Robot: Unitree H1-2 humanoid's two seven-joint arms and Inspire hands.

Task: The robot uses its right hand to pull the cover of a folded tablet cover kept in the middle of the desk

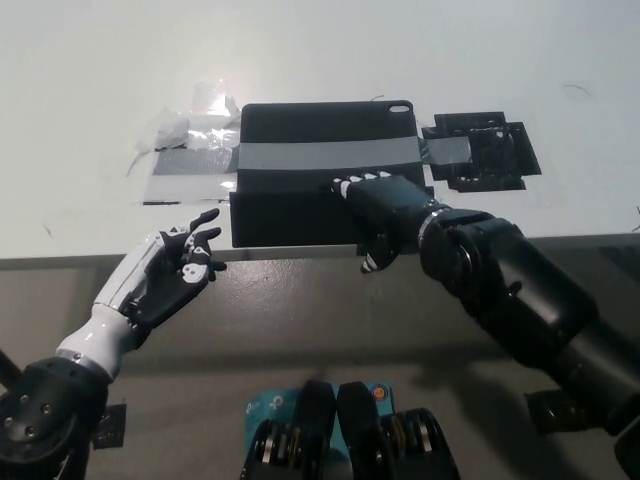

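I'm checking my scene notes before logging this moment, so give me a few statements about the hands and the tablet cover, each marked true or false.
1. The black right hand lies on the near part of the tablet cover. True.
2. The white left hand grips the cover. False: it is open, off the desk's near edge, touching nothing.
3. A grey band crosses the cover. True.
4. The cover lies at the desk's far edge. False: it sits by the near edge.
5. Clear tape lies left of the cover. True.

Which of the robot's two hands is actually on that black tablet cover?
The black right hand rests on the black folded tablet cover near its front edge. The white left hand hangs open off the desk's front, touching nothing.
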